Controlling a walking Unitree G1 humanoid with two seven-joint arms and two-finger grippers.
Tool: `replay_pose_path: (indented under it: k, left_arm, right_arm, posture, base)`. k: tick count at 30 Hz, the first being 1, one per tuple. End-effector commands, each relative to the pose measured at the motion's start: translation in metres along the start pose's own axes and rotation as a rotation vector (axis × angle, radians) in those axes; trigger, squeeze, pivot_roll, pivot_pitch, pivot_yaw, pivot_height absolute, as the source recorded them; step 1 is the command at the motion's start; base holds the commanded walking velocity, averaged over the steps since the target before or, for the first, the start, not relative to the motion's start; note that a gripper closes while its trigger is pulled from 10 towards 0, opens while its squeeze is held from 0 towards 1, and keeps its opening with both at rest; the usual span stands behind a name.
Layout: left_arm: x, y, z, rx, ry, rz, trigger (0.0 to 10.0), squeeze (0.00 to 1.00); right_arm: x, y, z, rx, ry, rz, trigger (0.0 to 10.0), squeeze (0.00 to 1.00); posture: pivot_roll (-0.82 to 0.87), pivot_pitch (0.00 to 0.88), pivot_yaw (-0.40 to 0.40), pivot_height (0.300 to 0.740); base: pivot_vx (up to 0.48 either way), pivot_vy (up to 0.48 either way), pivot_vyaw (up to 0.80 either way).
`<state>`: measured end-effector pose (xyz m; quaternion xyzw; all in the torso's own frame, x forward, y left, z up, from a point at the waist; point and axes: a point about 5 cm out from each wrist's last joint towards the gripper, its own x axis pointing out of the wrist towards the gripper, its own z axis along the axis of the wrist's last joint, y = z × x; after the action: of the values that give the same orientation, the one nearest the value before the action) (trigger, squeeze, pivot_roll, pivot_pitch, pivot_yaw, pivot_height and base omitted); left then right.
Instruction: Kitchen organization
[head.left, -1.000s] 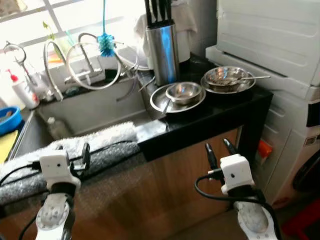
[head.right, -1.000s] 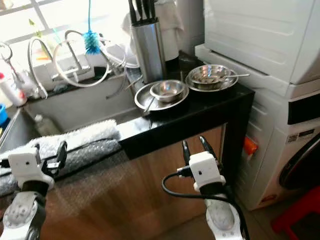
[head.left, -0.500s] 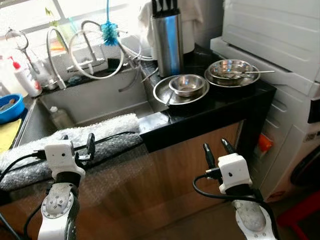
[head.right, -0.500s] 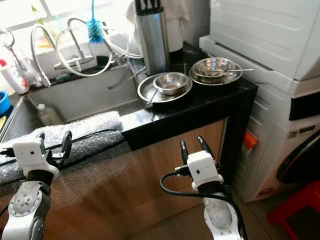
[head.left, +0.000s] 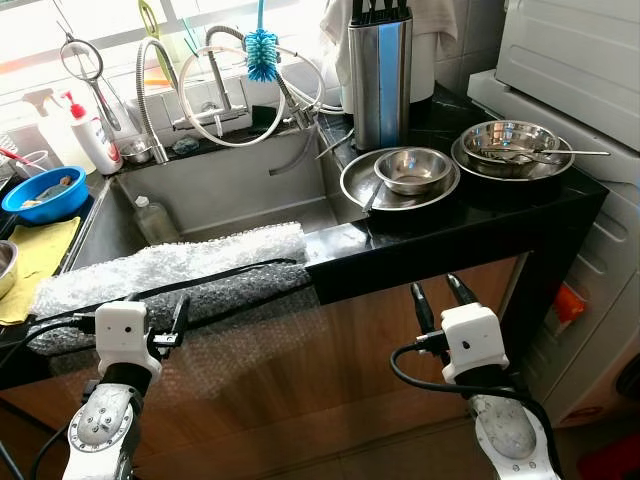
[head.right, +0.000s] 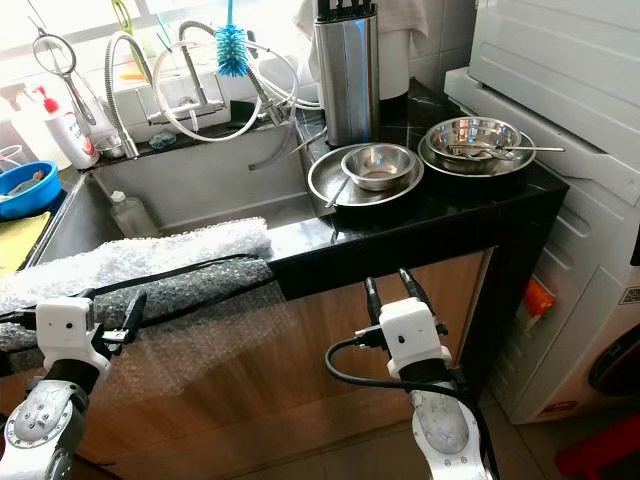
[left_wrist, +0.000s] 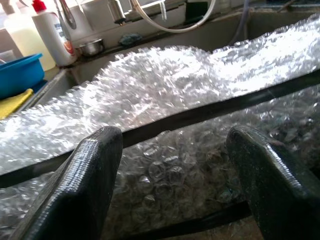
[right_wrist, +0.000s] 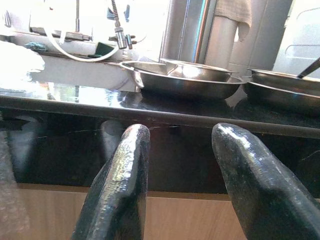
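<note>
On the black counter (head.left: 470, 225) sits a steel plate (head.left: 365, 190) with a small steel bowl (head.left: 417, 168) in it. Beside it is a second steel bowl (head.left: 510, 150) holding a spoon. A tall steel knife block (head.left: 381, 70) stands behind them. My right gripper (head.left: 437, 295) is open and empty, low in front of the counter's edge (right_wrist: 150, 107) and below the plate. My left gripper (head.left: 157, 312) is open and empty too, close to the bubble wrap (left_wrist: 190, 85) draped over the sink's front edge.
The sink (head.left: 230, 195) holds a small bottle, with a faucet, hoses and a blue bottle brush (head.left: 262, 45) behind it. A blue bowl (head.left: 42, 192), yellow cloth (head.left: 30, 260) and soap bottle (head.left: 90, 130) are at left. A white appliance (head.left: 590, 60) stands at right.
The whole picture has shifted, so the camera moved: more of the sink and the left counter shows. Both grippers stay open and low before the counter.
</note>
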<state>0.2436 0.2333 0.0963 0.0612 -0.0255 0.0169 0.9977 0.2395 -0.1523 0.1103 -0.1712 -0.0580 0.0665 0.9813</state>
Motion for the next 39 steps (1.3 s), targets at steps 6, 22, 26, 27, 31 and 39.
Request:
replay_pose_path:
  k: [6, 22, 26, 27, 31, 39]
  left_arm:
    - [-0.003, -0.001, 0.004, -0.071, -0.035, 0.051, 10.0, 0.00]
    - [-0.004, -0.004, 0.008, -0.132, -0.047, 0.098, 10.0, 0.00]
    - [-0.004, -0.004, 0.008, -0.132, -0.047, 0.098, 10.0, 0.00]
    - [-0.004, -0.004, 0.008, -0.132, -0.047, 0.098, 10.0, 0.00]
    - [-0.014, -0.002, 0.013, -0.166, -0.060, 0.119, 10.0, 0.00]
    - [-0.034, 0.010, 0.028, -0.184, -0.087, 0.126, 10.0, 0.00]
  right_arm:
    - [0.003, 0.000, 0.004, 0.017, -0.022, 0.003, 10.0, 0.00]
    - [0.002, -0.001, 0.004, 0.006, -0.019, 0.001, 10.0, 0.00]
    - [0.002, -0.001, 0.004, 0.006, -0.019, 0.001, 10.0, 0.00]
    - [0.002, -0.001, 0.004, 0.006, -0.019, 0.001, 10.0, 0.00]
    - [0.002, -0.001, 0.004, 0.012, -0.018, 0.009, 10.0, 0.00]
    - [0.002, -0.001, 0.003, 0.019, -0.016, 0.022, 10.0, 0.00]
  posture:
    - [-0.10, 0.000, 0.162, 0.740]
    - [-0.10, 0.000, 0.158, 0.740]
    - [-0.10, 0.000, 0.158, 0.740]
    - [-0.10, 0.000, 0.158, 0.740]
    - [-0.08, 0.000, 0.135, 0.740]
    - [-0.08, 0.000, 0.131, 0.740]
  base:
    - [0.000, 0.000, 0.00]
    - [0.000, 0.000, 0.00]
    - [0.000, 0.000, 0.00]
    - [0.000, 0.000, 0.00]
    - [0.000, 0.000, 0.00]
    - [0.000, 0.000, 0.00]
